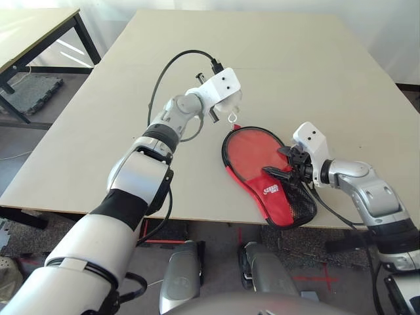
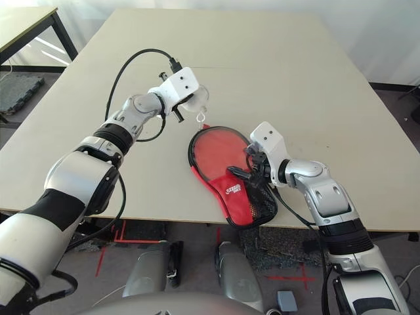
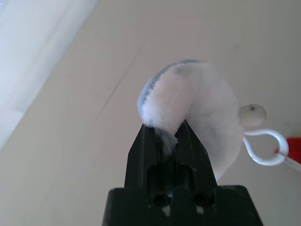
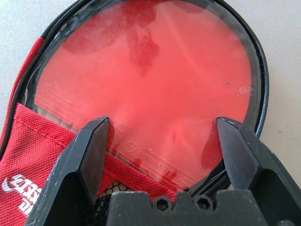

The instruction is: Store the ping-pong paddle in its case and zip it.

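Paddle: ping-pong paddle (image 4: 155, 89) lies inside the case (image 1: 279, 200), centre-right of the head views, on the counter (image 1: 295, 72).
Left tool (image 3: 165, 136): pinching fluffy plush (image 3: 202, 113).
Right tool (image 4: 162, 136): spread wide over paddle.

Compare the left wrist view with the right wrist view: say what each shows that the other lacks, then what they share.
Left wrist view alone: the left gripper shut on a fluffy plush, with a white loop hanging from it.

Right wrist view alone: the right gripper open over the ping-pong paddle, whose red blade lies in the case with its white logo and mesh pocket.

Both: the beige table and a pair of black fingers.
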